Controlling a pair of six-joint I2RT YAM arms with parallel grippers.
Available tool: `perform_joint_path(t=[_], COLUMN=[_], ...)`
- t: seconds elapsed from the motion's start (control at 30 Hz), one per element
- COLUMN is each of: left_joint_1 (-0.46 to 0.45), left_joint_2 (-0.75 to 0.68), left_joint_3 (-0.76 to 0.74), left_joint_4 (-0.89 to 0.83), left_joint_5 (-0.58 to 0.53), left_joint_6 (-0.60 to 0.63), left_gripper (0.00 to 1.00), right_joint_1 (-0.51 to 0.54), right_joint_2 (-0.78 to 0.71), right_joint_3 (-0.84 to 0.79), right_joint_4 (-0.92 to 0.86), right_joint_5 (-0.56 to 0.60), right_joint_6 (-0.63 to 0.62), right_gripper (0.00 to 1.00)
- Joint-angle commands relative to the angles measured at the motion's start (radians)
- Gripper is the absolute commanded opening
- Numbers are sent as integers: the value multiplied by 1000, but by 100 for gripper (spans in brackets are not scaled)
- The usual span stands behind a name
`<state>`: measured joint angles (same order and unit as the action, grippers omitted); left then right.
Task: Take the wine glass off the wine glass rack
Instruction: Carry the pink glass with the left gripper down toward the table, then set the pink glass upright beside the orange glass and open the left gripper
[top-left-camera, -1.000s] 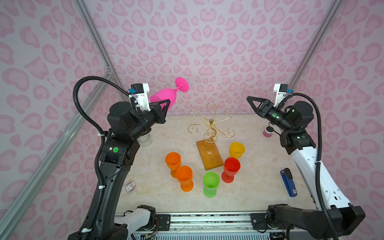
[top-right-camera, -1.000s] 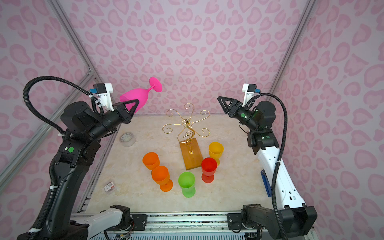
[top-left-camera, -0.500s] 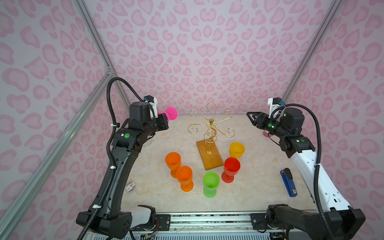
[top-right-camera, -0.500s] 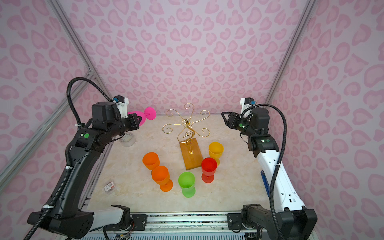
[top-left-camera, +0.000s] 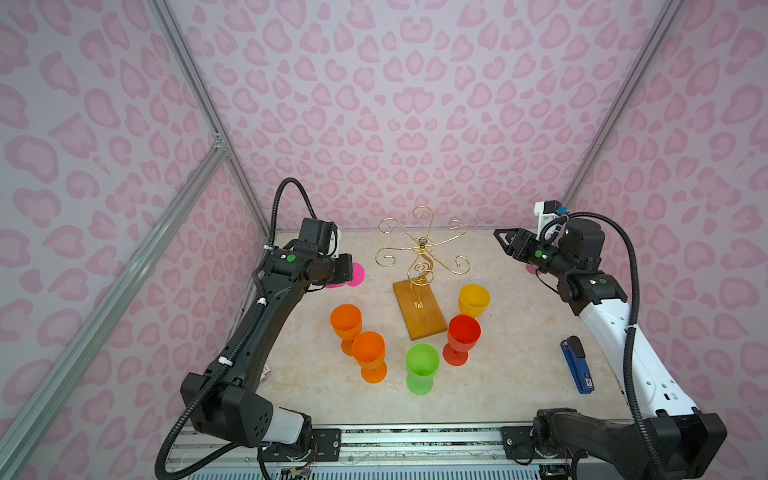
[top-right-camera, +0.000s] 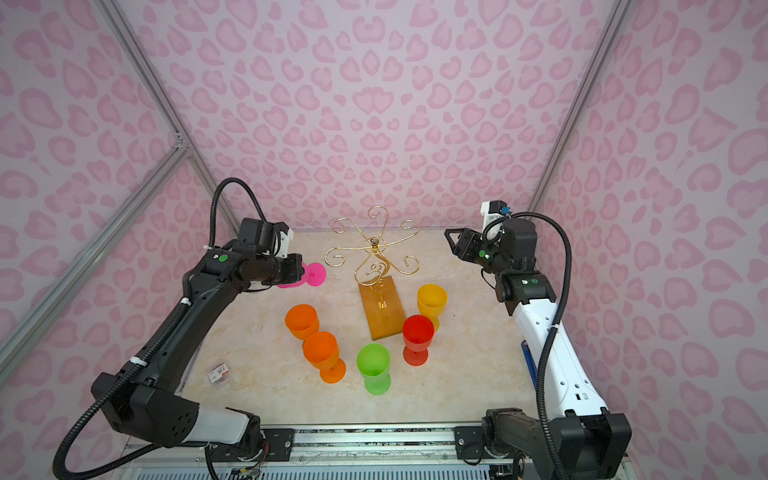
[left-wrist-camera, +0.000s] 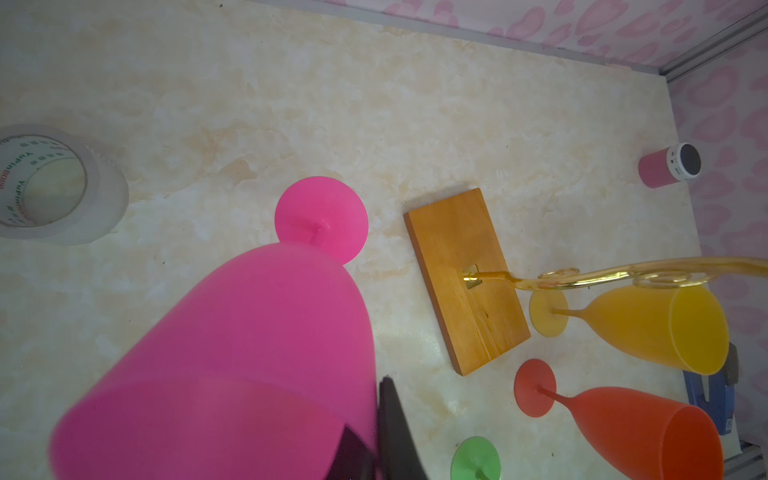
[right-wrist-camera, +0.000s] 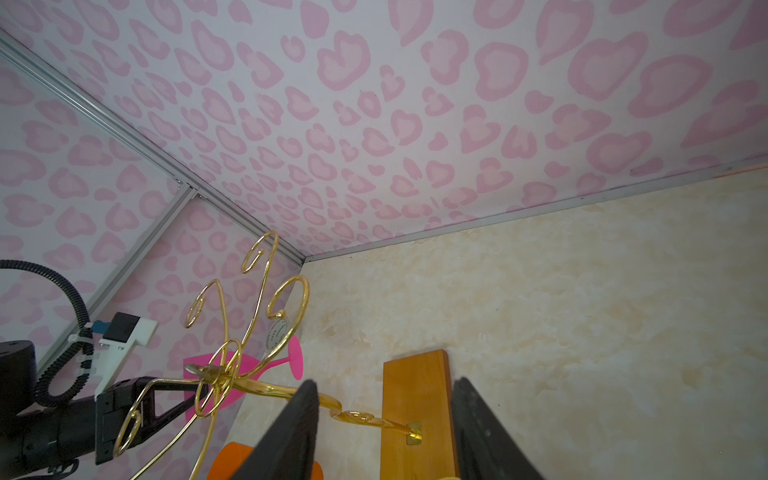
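now the left gripper (top-left-camera: 347, 271) is clamping the pink wine glass (left-wrist-camera: 249, 353), clear of the wine glass rack (top-left-camera: 422, 249); the right gripper (right-wrist-camera: 384, 384) is hovering empty, jaws parted.

1. The walls (top-left-camera: 411, 104) were pale lilac, patterned with pink heart-like blotches.
2. The tabletop (top-left-camera: 519, 374) was cream with tan marbling.
3. The wine glass rack (top-left-camera: 428, 320) had gold wire and a honey-brown wooden base.
4. The wine glass (left-wrist-camera: 232, 353), at the lower left of the left wrist view, was hot pink.
5. At mid-frame in a top view, the two orange glasses (top-left-camera: 345, 319) were alike in colour; beside them were a green glass (top-left-camera: 422, 361), a red glass (top-left-camera: 463, 332) and a yellow glass (top-left-camera: 473, 299).
6. The stapler (top-left-camera: 577, 372), at the lower right, was blue and black.
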<state>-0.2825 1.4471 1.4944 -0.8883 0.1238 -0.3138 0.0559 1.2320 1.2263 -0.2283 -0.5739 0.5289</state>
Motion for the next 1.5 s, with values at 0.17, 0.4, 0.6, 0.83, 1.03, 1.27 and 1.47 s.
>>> perform_joint_path(t=[0.17,0.4,0.6,0.83,1.03,1.27,1.47], left_joint_1=[-47,-66,-68,-71,-72,-72,-74], left_joint_2=[66,100,126,161,204,236,256], left_joint_3=[-29,-12,7,27,60,85,96], left_joint_4=[-50,-91,-114,-129,-137,-151,-152], left_joint_5=[-44,-60,-58,-62,-60,-81,-72], left_joint_6=[27,34,39,40,42,40,36], left_gripper=[2,2,2,4,5,6,10], right_joint_1=[-7,-15,-22,-30,-38,-52,-56], right_joint_2=[7,4,7,7,5,-3,0], right_joint_3=[-19,-25,-40,-50,-60,-71,-77], right_joint_4=[26,24,31,37,44,47,57], right_joint_5=[-17,-24,-31,-40,-43,-49,-58], right_joint_6=[-5,-3,3,7,11,13,19], right_gripper=[52,52,52,52,53,52,52])
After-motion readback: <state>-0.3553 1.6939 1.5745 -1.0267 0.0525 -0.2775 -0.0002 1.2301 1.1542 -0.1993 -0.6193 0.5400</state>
